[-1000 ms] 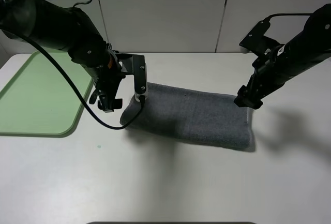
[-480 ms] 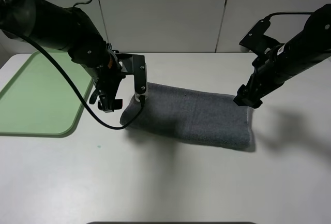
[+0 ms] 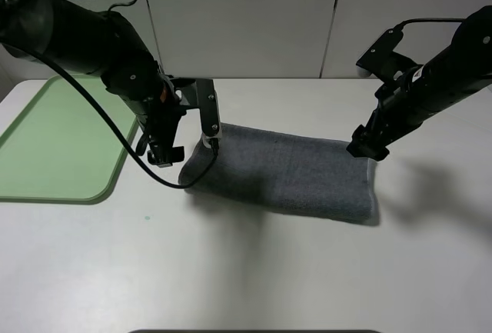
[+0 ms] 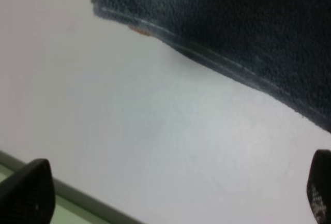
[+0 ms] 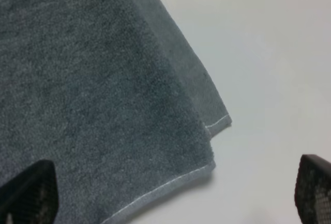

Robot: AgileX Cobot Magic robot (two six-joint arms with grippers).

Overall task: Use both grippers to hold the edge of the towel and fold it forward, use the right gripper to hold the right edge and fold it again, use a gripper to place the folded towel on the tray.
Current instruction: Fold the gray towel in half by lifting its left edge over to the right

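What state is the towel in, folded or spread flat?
Folded: the towel shows two stacked layers at its corner, each with its own pale hem.

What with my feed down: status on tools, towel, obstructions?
Left tool open at left end of towel. Right tool open at right end. Towel folded once, ungripped. Nothing blocking.

The dark grey terry-cloth towel (image 3: pixel 288 173) lies flat on the tabletop (image 3: pixel 254 271), folded into a long doubled band, apart from the pale green plastic tray (image 3: pixel 54 144) at the left arm's side.
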